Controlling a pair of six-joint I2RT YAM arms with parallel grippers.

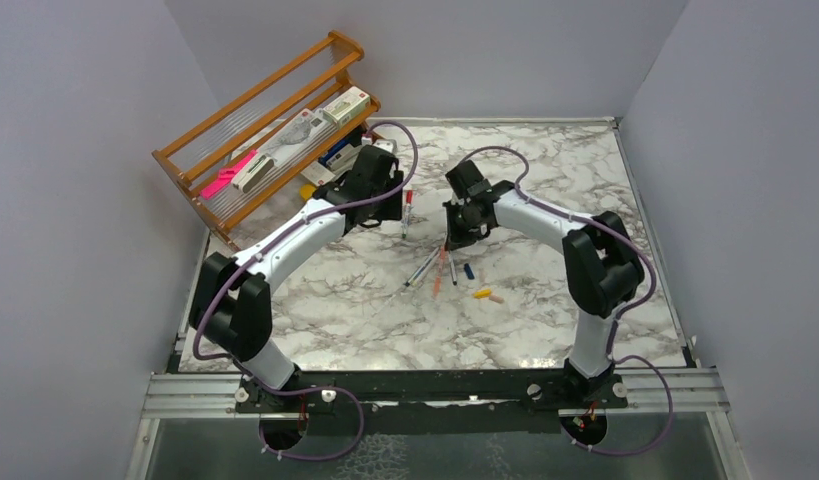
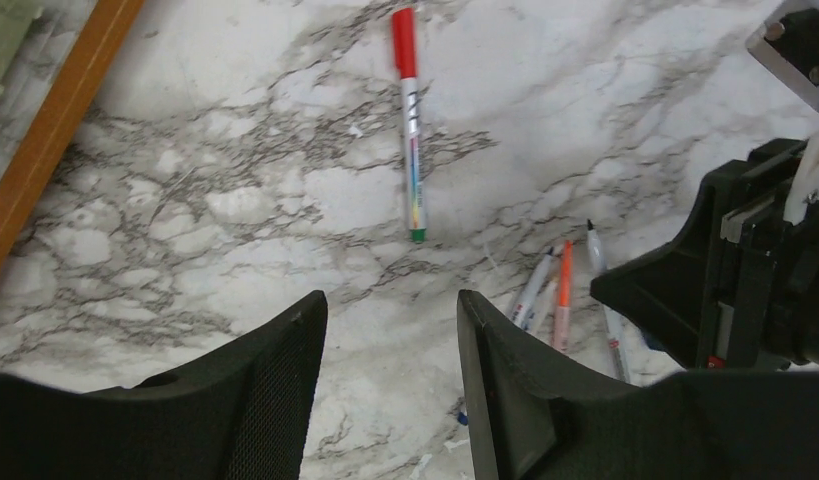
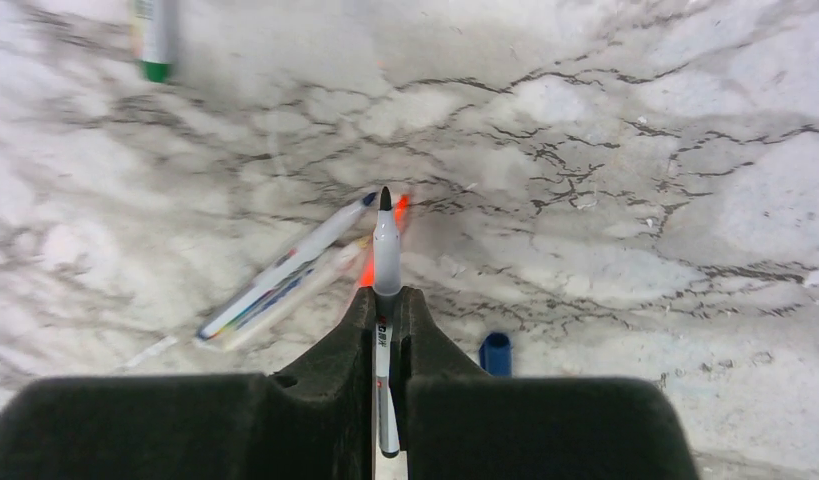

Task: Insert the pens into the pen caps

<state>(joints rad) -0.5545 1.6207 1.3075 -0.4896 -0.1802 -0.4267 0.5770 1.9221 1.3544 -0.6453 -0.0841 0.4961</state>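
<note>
I see the right tool angled down over the surface, clamped on a black-tipped pen. The pen's long axis runs along the fingers, tip pointing forward past them. The left tool hovers with its jaws apart, holding nothing.

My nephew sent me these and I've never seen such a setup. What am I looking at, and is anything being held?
Two robot arms are bolted at the near edge of a marble table. One picture looks down from above; the other two come from cameras on each wrist. The right gripper is shut on a black-tipped pen. The left gripper is open and empty, above a red-capped pen. More pens lie loose, beside a blue cap and a yellow cap. A wooden rack stands at the back left.
</note>
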